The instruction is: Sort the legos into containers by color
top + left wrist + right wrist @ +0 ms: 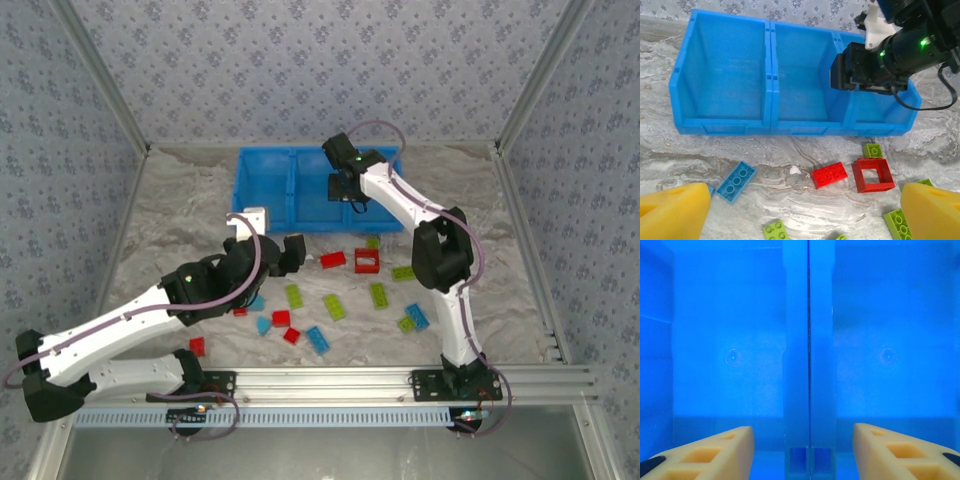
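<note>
Red, light blue and lime green legos (333,260) are lying scattered on the marbled table (180,220), just in front of the bright blue bin (262,160) and between the two arms; the left wrist view is showing a red brick (829,175) beside a red square frame (873,175), with a light blue brick (736,181) farther left; the bin's three containers (720,75) are sitting side by side at the far side of the table; the right arm (440,250) is rising from its base at the near edge, bending at a high elbow and reaching forward and left, its wrist pointing down into the bin; the right gripper (802,440) is hanging over a divider wall (808,340), its yellow fingers (715,450) standing apart on either side of that wall and gripping nothing; the left arm (110,330) is stretching low across the table towards the middle, wrist aimed at the bin front; the left gripper (802,200) is hovering above the loose bricks with its fingers spread wide and nothing between them.
</note>
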Motion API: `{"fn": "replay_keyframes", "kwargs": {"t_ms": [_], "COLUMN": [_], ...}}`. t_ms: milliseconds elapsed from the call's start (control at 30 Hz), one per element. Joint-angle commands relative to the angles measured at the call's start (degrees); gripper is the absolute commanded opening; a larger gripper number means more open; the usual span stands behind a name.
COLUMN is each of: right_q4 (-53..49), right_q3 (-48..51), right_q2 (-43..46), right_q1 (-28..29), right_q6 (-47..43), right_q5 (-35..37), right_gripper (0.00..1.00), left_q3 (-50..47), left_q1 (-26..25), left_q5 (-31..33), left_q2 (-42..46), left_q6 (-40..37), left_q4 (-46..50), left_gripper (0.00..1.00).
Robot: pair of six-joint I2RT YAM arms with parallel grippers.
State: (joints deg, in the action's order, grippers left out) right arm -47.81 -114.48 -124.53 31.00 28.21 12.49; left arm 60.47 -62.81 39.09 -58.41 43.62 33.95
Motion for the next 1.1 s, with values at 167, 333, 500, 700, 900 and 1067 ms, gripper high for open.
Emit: {"fn": "replay_keyframes", "kwargs": {"t_ms": [167,333,500,700,900,1067], "right_q4": [7.2,20.1,27.2,31.3,44.8,47.7], "right_q3": [7.7,25.8,41.5,56.7,69.5,69.2], "right_q2": [22.4,41.0,57.3,68.1,68.5,64.2], "right_q1": [3.1,8.3,15.4,28.4,43.5,44.6], "right_q6": [-5.1,-10.8,-14.6,-18.8,-28.0,-27.9], "right_q5": [3.6,-6.0,-17.8,-20.9,-11.3,-9.2], "right_gripper": [0.65,0.76,0.91,0.93,0.91,0.91], "left_q3": [5.0,6.6,2.2,-9.5,-19.8,-21.7], "left_q1": [-0.3,0.5,3.8,6.5,14.8,18.1], "left_q5": [2.2,1.4,-5.0,-11.0,-23.1,-26.9], "left_q2": [1.5,1.6,3.0,5.8,4.4,0.4], "left_q6": [9.3,22.7,31.8,45.6,51.8,58.5], "left_q4": [14.2,26.0,28.7,25.8,13.2,8.2], "left_gripper": [0.98,0.97,0.95,0.93,0.91,0.91]}}
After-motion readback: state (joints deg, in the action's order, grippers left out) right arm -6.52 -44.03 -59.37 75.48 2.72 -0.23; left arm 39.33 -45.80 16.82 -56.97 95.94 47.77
